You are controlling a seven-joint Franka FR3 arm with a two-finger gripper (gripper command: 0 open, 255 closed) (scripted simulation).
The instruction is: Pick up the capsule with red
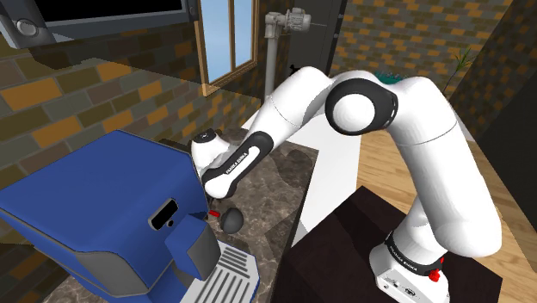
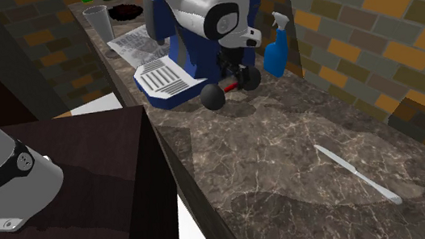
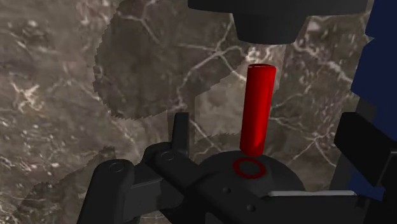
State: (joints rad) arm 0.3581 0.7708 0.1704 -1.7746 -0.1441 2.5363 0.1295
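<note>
Whether the gripper (image 2: 232, 72) is open I cannot tell; black capsule (image 3: 259, 108), red rod.

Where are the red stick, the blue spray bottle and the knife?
red stick (image 3: 259, 108): wrist view, middle of its red shaft.
blue spray bottle (image 2: 276, 54): second exterior view, on its blue body.
knife (image 2: 357, 173): second exterior view, halfway along its length.
</note>
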